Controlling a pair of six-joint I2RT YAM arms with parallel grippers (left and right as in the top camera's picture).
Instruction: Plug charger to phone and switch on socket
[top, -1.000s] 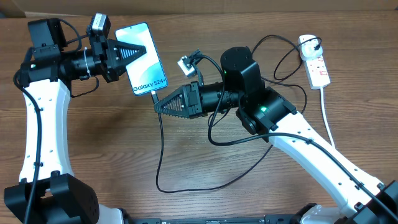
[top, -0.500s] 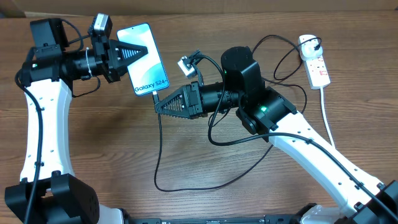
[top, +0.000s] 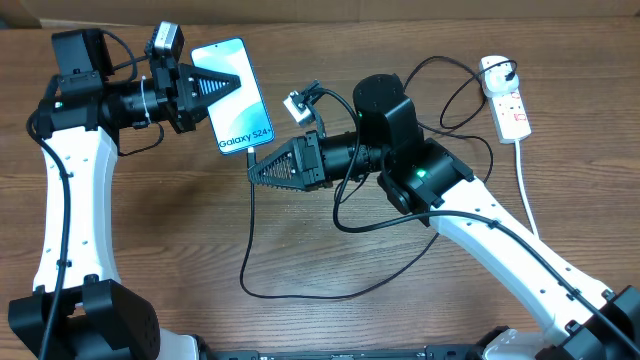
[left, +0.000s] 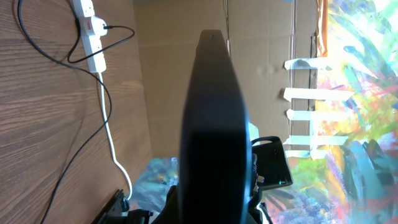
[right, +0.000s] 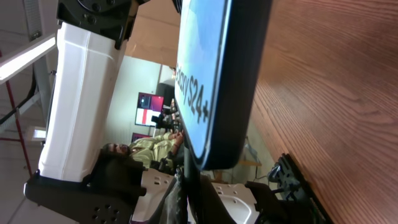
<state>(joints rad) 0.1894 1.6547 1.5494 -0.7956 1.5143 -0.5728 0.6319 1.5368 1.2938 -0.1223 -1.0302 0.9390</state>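
Note:
My left gripper (top: 233, 81) is shut on the phone (top: 234, 98) and holds it above the table, light-blue screen up. In the left wrist view the phone (left: 214, 118) is a dark edge-on slab that hides my left gripper (left: 214, 208). My right gripper (top: 253, 170) is shut on the charger (top: 250, 240) just below the phone's lower edge. In the right wrist view the charger (right: 191, 180) runs up from my right gripper (right: 190, 200) to the bottom edge of the phone (right: 208, 81); whether the tip is seated I cannot tell. The socket (top: 507, 98) lies far right.
The black cable loops low across the table middle and climbs to a plug in the socket (left: 90, 38). A thick white cord (top: 526, 185) runs from the socket toward the front right. Cardboard (top: 330, 12) lines the table's back edge.
The left arm has carried the phone slightly right, toward the right gripper. The cable's slack loop has shifted left. The right arm has stayed in place.

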